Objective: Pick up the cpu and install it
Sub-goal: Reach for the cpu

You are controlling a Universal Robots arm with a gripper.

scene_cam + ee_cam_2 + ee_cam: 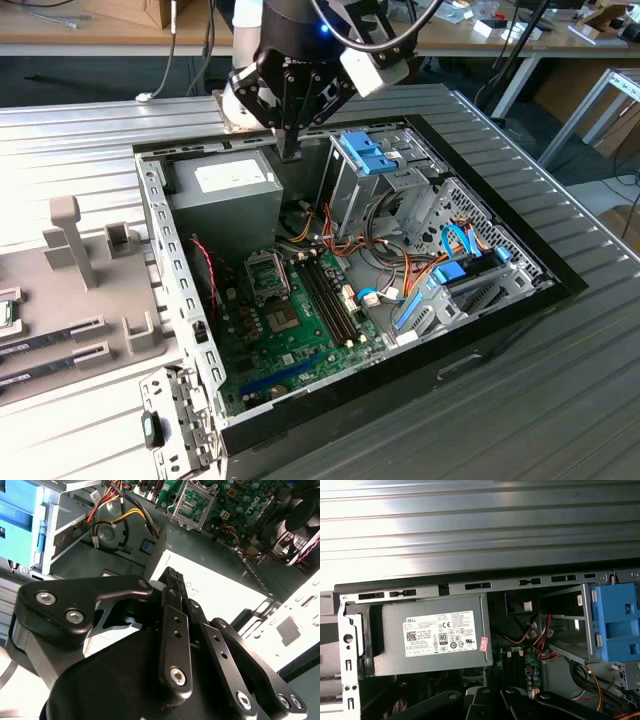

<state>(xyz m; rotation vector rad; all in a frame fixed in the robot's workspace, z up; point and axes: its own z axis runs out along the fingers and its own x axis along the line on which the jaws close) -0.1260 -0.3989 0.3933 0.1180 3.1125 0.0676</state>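
Note:
A small flat piece with a green rim, which looks like the cpu (8,312), lies on the grey parts tray (60,300) at the exterior view's far left, cut off by the picture's edge. My gripper (290,152) hangs over the back of the open computer case, beside the grey power-supply box (225,190), far from that piece. Its black fingers (171,587) are pressed together with nothing visible between them. On the green motherboard the silver socket frame (268,275) stands hinged open, and the socket (192,505) inside it looks empty.
Blue drive bays (365,152) and bundled orange and red cables (400,270) fill the case's far side. Black memory slots (325,290) run beside the socket. Memory sticks (50,335) lie in the tray's grooves. A black fan (300,515) sits near the case wall (165,250).

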